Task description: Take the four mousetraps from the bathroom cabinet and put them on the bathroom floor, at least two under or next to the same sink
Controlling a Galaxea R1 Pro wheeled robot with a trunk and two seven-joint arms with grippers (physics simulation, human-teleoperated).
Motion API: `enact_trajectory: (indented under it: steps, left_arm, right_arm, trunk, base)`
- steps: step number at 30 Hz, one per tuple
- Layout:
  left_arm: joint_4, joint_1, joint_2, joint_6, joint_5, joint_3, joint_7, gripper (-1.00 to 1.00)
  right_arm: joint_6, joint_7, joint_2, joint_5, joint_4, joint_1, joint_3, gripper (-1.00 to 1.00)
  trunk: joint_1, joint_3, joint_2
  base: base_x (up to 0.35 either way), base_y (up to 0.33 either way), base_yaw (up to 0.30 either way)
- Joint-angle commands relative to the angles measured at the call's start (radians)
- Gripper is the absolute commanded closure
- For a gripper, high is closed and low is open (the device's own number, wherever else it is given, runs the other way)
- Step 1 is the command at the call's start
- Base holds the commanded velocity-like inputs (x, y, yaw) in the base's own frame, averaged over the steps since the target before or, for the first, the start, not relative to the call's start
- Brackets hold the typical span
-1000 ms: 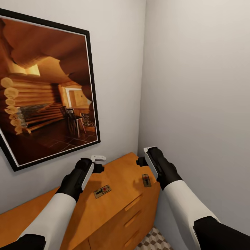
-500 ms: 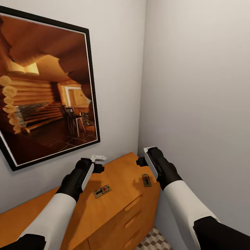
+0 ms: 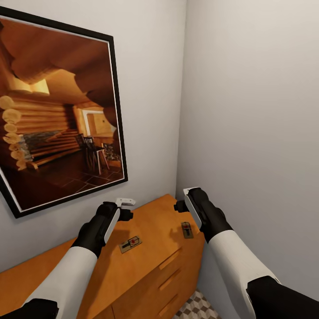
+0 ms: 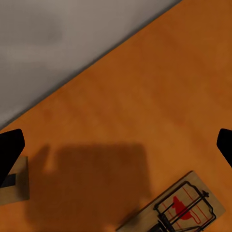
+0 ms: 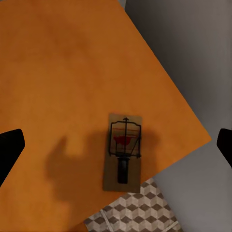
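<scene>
Three mousetraps lay on the cabinet [image 3: 150, 248] top: two [image 3: 131, 243] below the open left gripper [image 3: 126, 208], one [image 5: 123, 152] near its corner under the open right gripper [image 3: 180, 199]. A clumsy grasp might have knocked that one off.

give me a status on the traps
Left gripper and right gripper open, empty, above cabinet. Three traps on top. Nothing in the way.

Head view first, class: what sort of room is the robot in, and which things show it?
Probably a corner of a home room, perhaps a bathroom: a wooden cabinet against plain walls, a framed picture above it, and cube-patterned floor tiles beside it. Three mousetraps lie on top.
</scene>
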Motion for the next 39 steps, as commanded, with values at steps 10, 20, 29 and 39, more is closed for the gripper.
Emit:
enact_trajectory:
  steps: [10, 20, 29, 39]
  left_arm:
    - [-0.001, -0.001, 0.000, 0.005, -0.001, -0.002, 0.003, -1.00]
    - [-0.001, -0.001, 0.000, 0.005, -0.001, -0.002, 0.003, -1.00]
    - [-0.004, -0.001, -0.002, 0.007, 0.002, -0.002, 0.004, -1.00]
    - [-0.011, -0.001, -0.052, 0.048, 0.004, -0.001, 0.004, -1.00]
  right_arm:
    - [0.003, -0.009, 0.000, -0.006, -0.001, -0.001, 0.001, -1.00]
    - [0.003, -0.009, 0.000, -0.005, -0.001, -0.001, 0.000, -1.00]
    - [0.003, -0.009, -0.002, -0.005, -0.001, -0.001, 0.000, -1.00]
    - [0.003, -0.009, -0.006, -0.005, -0.001, -0.001, 0.000, -1.00]
  trunk:
    - [0.001, -0.002, -0.002]
    - [0.001, -0.002, -0.002]
    - [0.001, -0.002, -0.002]
    - [0.001, -0.002, -0.002]
  base:
    - [0.000, 0.000, 0.000]
    - [0.000, 0.000, 0.000]
    - [0.000, 0.000, 0.000]
    - [0.000, 0.000, 0.000]
